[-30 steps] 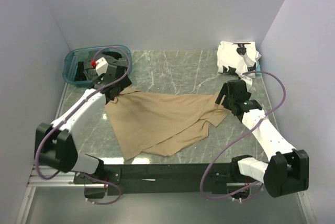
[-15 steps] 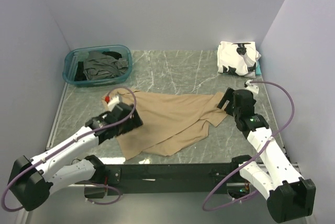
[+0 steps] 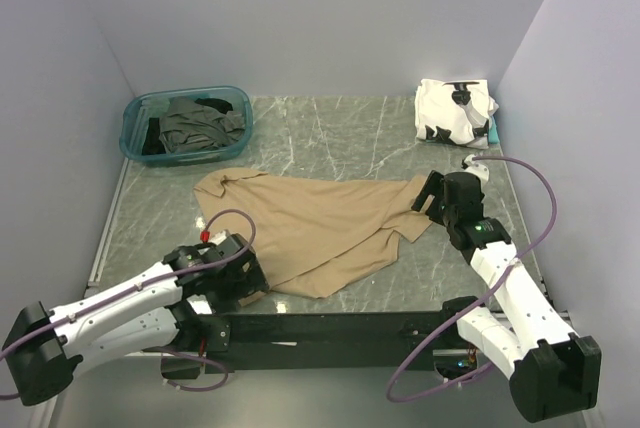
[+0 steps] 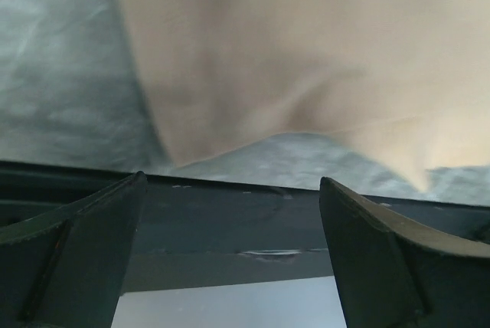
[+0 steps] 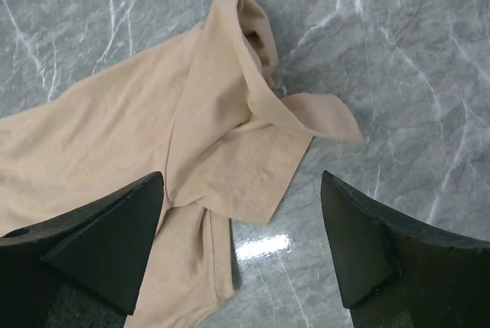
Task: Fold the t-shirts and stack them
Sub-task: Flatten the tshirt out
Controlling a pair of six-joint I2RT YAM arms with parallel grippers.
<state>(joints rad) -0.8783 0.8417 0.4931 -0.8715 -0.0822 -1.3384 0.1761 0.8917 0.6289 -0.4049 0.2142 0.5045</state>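
L claw [image 4: 230, 181] swung from far corner to tan shirt [image 3: 320, 218] near hem, spread; R claw [image 5: 242, 178] hung spread above bunched sleeve [image 5: 253, 106]; flattening unfinished.

I can read no text, label, brand, number or sign on anything here in these three views.

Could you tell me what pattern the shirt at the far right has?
White cloth shirt with black patches; top view shows it best.
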